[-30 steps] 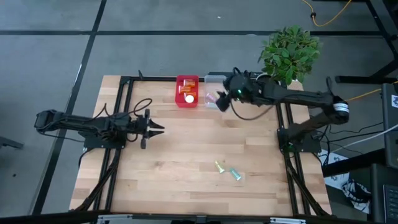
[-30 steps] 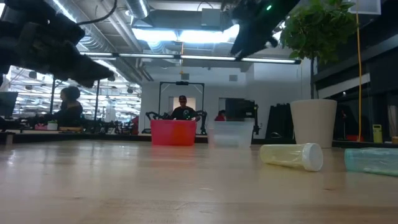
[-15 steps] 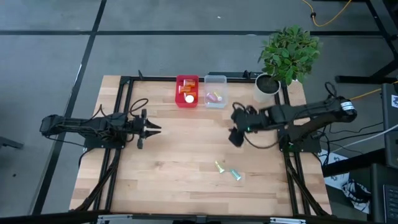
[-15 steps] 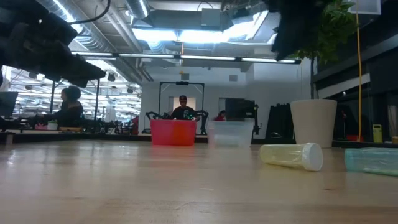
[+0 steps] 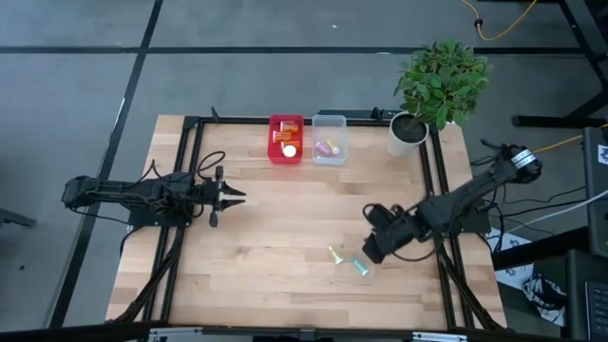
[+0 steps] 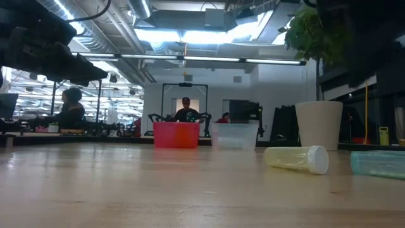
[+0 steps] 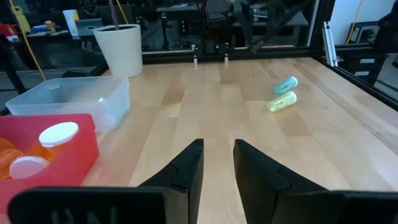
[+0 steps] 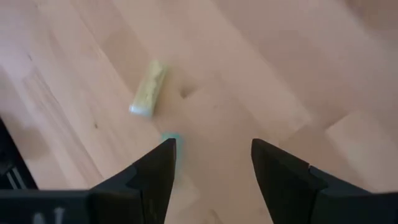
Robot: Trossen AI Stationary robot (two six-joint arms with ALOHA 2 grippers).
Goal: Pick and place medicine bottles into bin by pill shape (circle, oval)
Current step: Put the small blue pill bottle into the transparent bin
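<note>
While a second back hovering over the clear bin, now swung down over the near right part of the desk (image 5: 275, 228): right hand (image 5: 372, 249), fingers spread, nothing between them, hanging just beside and above the two loose vials. Left hand (image 5: 239, 196) drawn back slightly toward its own side since then, now waiting low over the left middle of the desk, fingers (image 7: 189, 168) parted by a narrow gap, holding nothing.

Pale wood planks, butcher-block pattern, smooth and matte, edged by black metal rails. At the far right corner, a leafy green plant in a round white pot (image 5: 407, 133), well apart from everything else.

At the far edge, side by side with a small gap between: red bin (image 5: 286, 139), opaque plastic, square, with orange translucent bottles with flat white caps (image 7: 58, 134) inside; clear bin (image 5: 329, 138), see-through plastic, with a small purple vial (image 5: 328, 148) lying in it, unchanged from before.

Lying flat on the near right wood, unmoved: yellow vial (image 5: 336, 254), a slim pale cylinder, and teal vial (image 5: 359, 266) just beside it, ends nearly meeting. From the right wrist, the yellow one seen whole, the teal one half hidden behind a dark finger (image 8: 155, 177).

Beyond the desk, in the low view, a person (image 6: 185, 109) seated behind the red bin.
</note>
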